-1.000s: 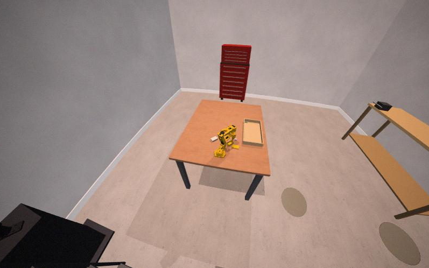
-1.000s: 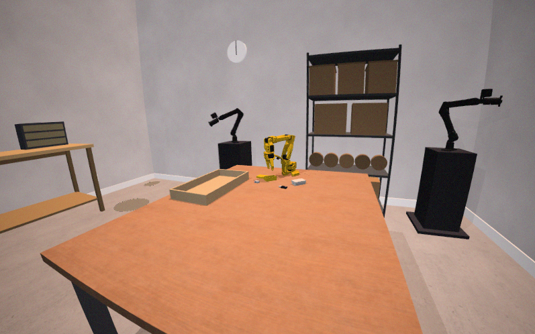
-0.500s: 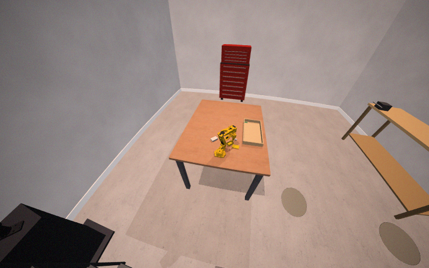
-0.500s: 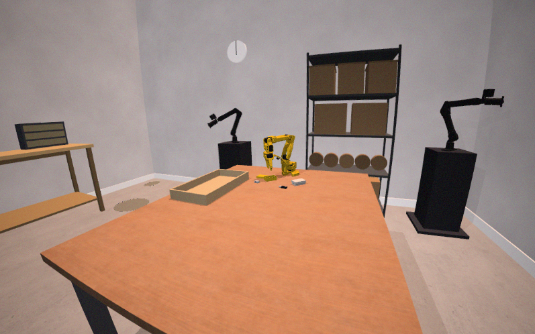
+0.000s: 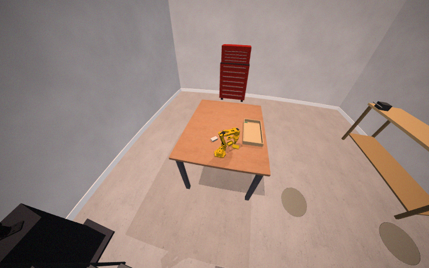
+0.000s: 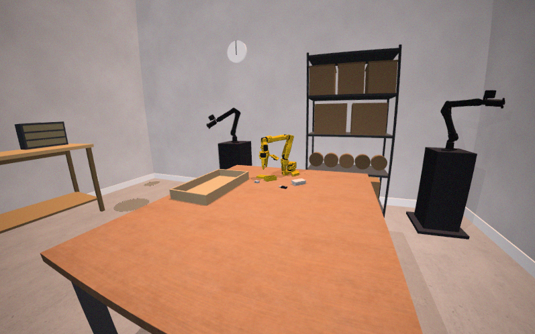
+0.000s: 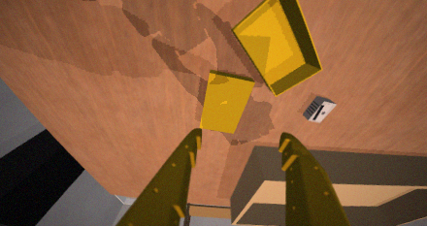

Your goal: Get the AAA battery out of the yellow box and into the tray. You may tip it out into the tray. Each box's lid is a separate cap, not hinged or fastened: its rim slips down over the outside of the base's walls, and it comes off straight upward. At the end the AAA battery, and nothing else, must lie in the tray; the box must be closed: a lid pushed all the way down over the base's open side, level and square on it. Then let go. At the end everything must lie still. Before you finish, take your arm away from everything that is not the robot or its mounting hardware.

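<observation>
In the top view the arm [image 5: 225, 139] folds over the tabletop [image 5: 202, 156] just left of the tray [image 5: 261, 133]. A dark-green speck [image 5: 246, 122] in the tray's upper left corner may be the AAA battery, but it is too small to be sure, and the pincer itself is hidden under the arm. In the exterior view the pincer [image 6: 264, 163] hangs above the yellow box parts [image 6: 267, 177], clear of them. From here the base and the lid merge into one low yellow strip, to the right of the tray. In the wrist view the pincer [image 7: 240, 135] stands partly open with nothing between its jaws. The lid [image 7: 227, 102] lies flat just above the tip of the left jaw, left of the gap's middle, with its long axis running nearly up the frame. The open yellow box [image 7: 301, 31] sits at the upper right, turned askew to the lid, and no battery shows inside it. The coming grasp probably needs a shift left and up-frame. A small grey item [image 7: 318, 109] lies at the right, and the dark shapes at the bottom are hard to read.
</observation>
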Controlling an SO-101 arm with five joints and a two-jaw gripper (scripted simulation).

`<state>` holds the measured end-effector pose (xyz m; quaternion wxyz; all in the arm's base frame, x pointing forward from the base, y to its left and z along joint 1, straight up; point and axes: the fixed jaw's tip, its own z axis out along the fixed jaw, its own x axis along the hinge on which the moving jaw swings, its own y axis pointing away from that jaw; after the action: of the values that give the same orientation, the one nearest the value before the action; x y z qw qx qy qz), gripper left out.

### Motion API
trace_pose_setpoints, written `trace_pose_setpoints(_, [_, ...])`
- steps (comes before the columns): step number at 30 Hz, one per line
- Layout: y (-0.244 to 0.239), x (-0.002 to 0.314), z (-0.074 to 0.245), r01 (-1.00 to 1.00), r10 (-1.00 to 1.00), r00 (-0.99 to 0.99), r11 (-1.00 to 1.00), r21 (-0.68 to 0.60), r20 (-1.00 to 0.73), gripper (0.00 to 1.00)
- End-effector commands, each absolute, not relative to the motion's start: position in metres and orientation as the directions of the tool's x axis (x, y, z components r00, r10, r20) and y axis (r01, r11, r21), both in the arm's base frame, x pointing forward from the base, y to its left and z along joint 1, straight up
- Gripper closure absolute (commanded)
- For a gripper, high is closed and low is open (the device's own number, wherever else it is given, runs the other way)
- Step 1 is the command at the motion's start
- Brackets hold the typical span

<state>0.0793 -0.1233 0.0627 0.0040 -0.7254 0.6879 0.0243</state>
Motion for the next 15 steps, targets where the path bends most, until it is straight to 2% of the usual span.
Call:
trace_pose_setpoints(1, [-0.1347, 0.077, 0.0685, -0.997, -0.997, -0.075, 0.075, 0.0, 0.0, 0.69])
trace_pose_setpoints(15, [-0.136, 0.0752, 0.0685, -0.994, -0.994, -0.107, 0.107, 0.0, 0.0, 0.69])
